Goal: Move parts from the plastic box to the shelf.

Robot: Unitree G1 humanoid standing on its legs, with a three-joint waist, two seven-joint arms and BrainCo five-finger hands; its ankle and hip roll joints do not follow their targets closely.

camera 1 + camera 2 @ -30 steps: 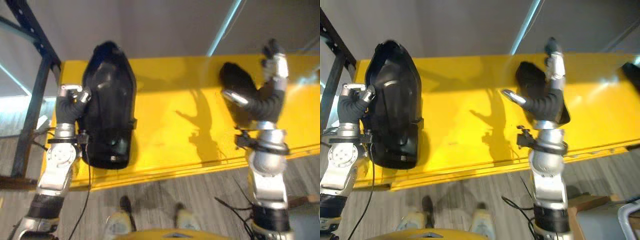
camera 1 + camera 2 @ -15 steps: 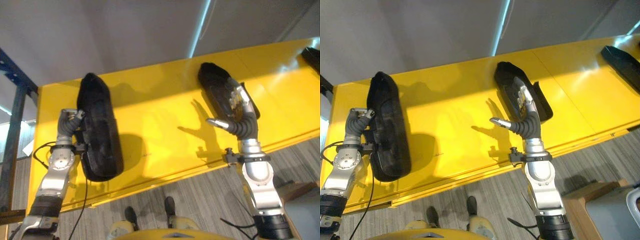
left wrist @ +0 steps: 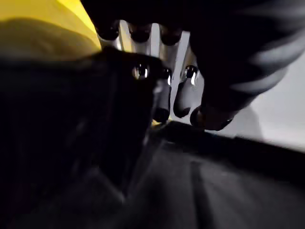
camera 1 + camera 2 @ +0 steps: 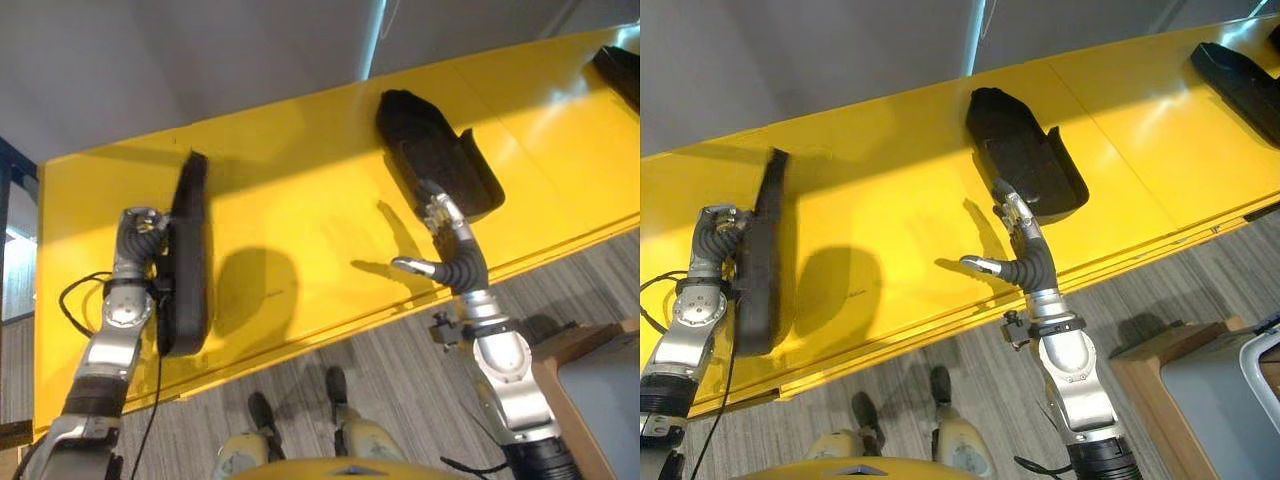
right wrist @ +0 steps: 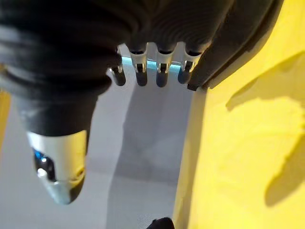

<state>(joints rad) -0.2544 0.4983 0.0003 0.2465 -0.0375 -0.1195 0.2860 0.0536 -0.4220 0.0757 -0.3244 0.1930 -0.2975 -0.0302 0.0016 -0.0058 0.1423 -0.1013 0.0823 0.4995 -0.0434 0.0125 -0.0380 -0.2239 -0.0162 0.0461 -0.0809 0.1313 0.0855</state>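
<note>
Gripping the long black moulded part (image 4: 186, 262) by its edge, tipped upright on the yellow shelf (image 4: 300, 190), my left hand (image 4: 140, 228) stays curled round it; it looks stiff, light, topple-prone, while my right hand (image 4: 1012, 250) hovers splayed, empty.

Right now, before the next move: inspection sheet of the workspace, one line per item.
Surface: yellow shelf, bare between the parts.
Job's things: black part stands on edge at the left hand; second black part lies flat ahead of the right hand; third black part at far right.
Clutter: nothing seen.
Hands: left fingers curled on its part; right open, off its part.
Cables: black ones at both arms.
Surroundings: grey floor, wooden box.
</note>
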